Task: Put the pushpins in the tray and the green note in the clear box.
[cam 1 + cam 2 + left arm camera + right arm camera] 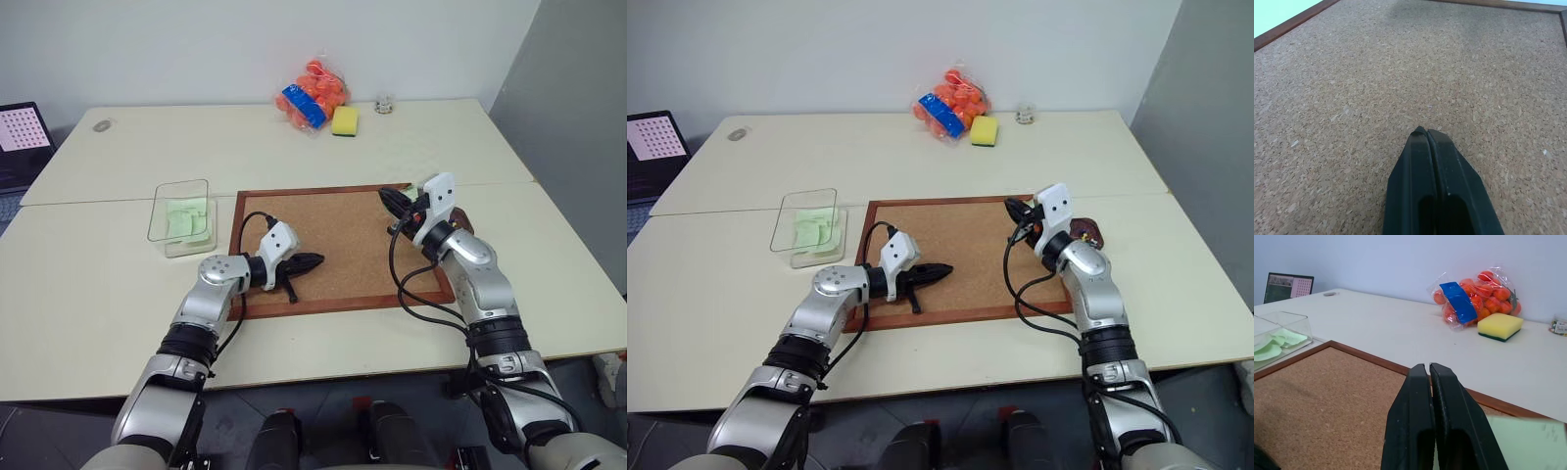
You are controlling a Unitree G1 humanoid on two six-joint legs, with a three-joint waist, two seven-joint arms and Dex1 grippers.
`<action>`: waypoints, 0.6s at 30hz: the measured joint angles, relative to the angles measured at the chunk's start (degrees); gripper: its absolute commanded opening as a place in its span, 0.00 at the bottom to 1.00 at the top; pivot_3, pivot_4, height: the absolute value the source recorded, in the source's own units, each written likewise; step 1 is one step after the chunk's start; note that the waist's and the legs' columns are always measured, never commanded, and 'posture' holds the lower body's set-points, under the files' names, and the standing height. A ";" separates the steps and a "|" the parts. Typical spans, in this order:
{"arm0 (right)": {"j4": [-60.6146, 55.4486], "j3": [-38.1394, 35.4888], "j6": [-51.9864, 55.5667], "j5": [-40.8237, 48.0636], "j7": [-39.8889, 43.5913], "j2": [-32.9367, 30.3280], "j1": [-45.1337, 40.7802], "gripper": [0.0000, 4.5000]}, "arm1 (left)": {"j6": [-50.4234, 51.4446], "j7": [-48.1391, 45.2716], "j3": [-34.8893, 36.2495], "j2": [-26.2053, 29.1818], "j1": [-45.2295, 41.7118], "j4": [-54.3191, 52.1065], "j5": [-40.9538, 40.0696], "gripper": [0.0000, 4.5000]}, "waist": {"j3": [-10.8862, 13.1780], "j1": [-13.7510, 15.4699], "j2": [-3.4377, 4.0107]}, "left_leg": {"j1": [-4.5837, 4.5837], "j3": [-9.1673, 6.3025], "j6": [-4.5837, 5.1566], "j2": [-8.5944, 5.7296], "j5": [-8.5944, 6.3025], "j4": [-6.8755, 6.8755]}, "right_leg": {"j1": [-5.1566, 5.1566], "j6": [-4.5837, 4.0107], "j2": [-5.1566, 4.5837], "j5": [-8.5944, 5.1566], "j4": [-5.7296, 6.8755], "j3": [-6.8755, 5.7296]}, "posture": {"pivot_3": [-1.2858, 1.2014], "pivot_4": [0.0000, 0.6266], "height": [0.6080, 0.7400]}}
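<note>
Right gripper (1429,369) is closed, and the green note (1528,440) looks pinched in it above the corkboard (343,235). I'd carry it high to the clear box (157,211) and release low inside. Left gripper (312,261) is closed and empty; I'd pass clear of it.

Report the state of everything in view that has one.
left gripper: shut, empty, over the corkboard.
right gripper: shut; green note beside its fingers, grip unclear.
clear box: open-topped, pale green notes inside.
tray: partly hidden by the right arm; contents unclear.
</note>
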 measured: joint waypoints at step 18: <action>-1.66 -0.14 1.90 0.20 -3.10 0.14 -1.04 0.00 | 5.60 2.34 3.40 -5.13 0.97 -3.48 -4.93 0.49 | 0.03 1.10 -0.01 | -0.11 0.00 0.00 -0.01 0.00 0.00 | -0.04 -0.04 -0.02 0.02 -0.08 -0.02 | 0.52 0.24 1.00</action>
